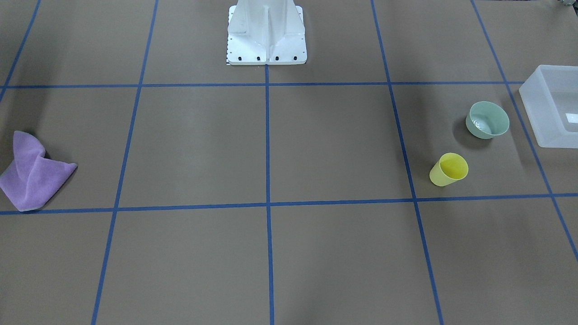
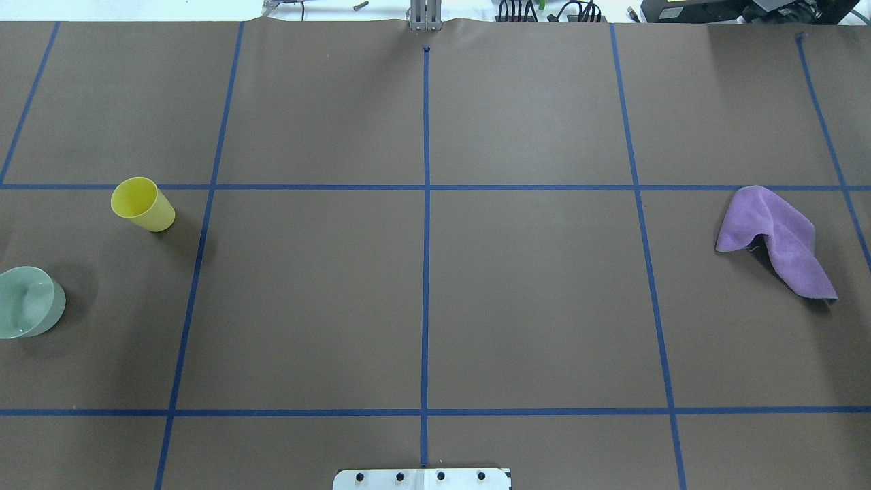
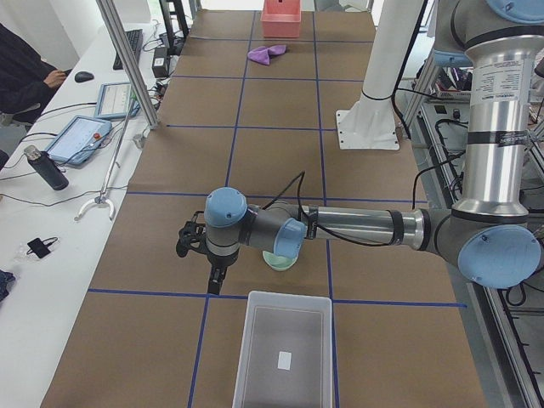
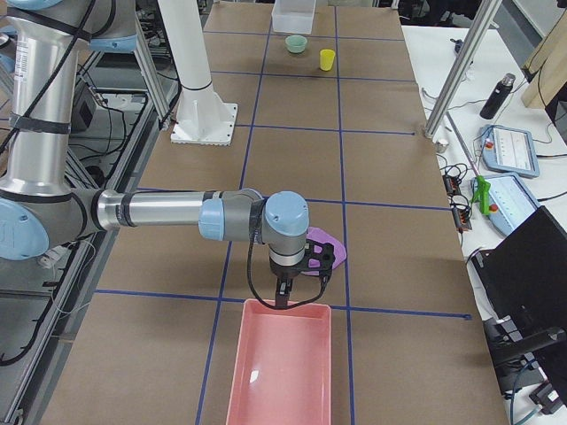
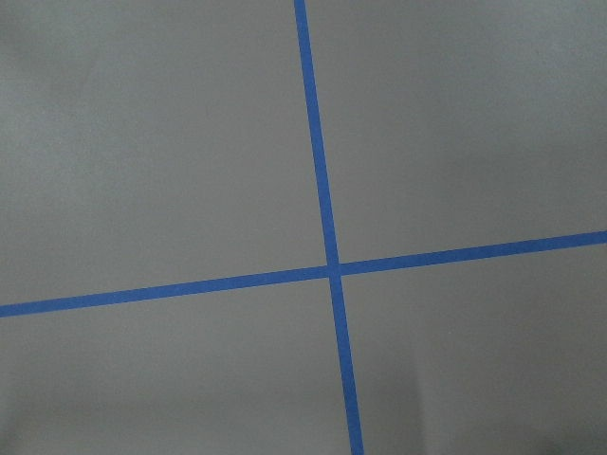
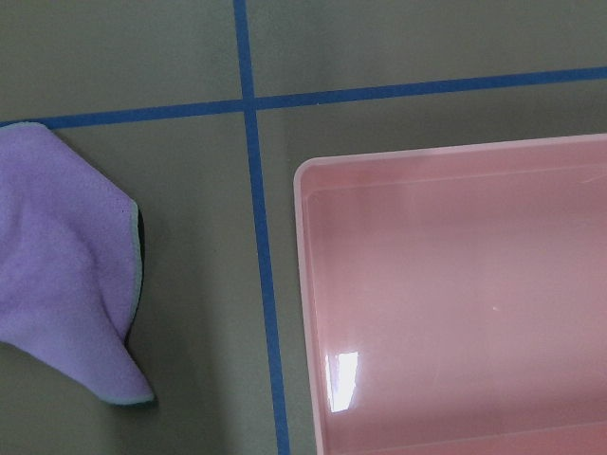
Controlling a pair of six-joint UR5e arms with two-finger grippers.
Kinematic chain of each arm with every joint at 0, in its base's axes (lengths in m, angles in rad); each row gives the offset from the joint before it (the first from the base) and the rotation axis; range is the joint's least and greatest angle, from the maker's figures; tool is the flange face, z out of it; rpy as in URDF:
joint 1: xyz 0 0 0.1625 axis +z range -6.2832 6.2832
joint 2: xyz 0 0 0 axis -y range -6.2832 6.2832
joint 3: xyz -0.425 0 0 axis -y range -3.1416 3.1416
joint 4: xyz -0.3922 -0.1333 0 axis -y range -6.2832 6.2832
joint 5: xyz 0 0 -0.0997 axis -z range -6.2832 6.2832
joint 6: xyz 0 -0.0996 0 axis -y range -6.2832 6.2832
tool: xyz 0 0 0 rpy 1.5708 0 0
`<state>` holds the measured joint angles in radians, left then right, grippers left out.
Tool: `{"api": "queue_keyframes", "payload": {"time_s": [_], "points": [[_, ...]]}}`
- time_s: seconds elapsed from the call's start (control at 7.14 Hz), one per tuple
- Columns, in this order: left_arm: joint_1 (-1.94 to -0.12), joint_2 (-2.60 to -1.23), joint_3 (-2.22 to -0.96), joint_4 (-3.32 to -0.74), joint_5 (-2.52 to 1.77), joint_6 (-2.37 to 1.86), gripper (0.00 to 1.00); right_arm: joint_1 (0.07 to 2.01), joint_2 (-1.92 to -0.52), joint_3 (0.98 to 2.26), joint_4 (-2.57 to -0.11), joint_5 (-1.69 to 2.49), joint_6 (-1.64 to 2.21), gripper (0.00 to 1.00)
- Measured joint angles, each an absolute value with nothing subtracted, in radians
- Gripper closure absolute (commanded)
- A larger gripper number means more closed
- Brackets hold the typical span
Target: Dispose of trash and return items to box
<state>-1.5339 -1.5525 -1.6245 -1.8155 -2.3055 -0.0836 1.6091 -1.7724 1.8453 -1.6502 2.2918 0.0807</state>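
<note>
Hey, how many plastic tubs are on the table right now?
2. A white tub at the robot's left end, near the bowl; a pink tub at its right end, near the cloth.

You have no text here that can be read. The white sticker on the floor of the box looks blank, and the dark print on the left arm's silver tube is too small to make out. So are the tablet screens beside the desk.
</note>
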Motion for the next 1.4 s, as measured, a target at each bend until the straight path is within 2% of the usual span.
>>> {"api": "queue_keyframes", "payload": {"time_s": [0.84, 1.4], "points": [[-1.533, -1.564, -1.621, -1.821, -2.302, -0.106, 0.01, 1.609, -1.772, 1.847, -1.65, 2.293, 0.08, 0.0], [-1.514, -1.554, -1.672, -1.822, -2.342, -0.235, 0.01, 1.609, -1.77, 1.851, -1.65, 2.294, 0.081, 0.0]]}}
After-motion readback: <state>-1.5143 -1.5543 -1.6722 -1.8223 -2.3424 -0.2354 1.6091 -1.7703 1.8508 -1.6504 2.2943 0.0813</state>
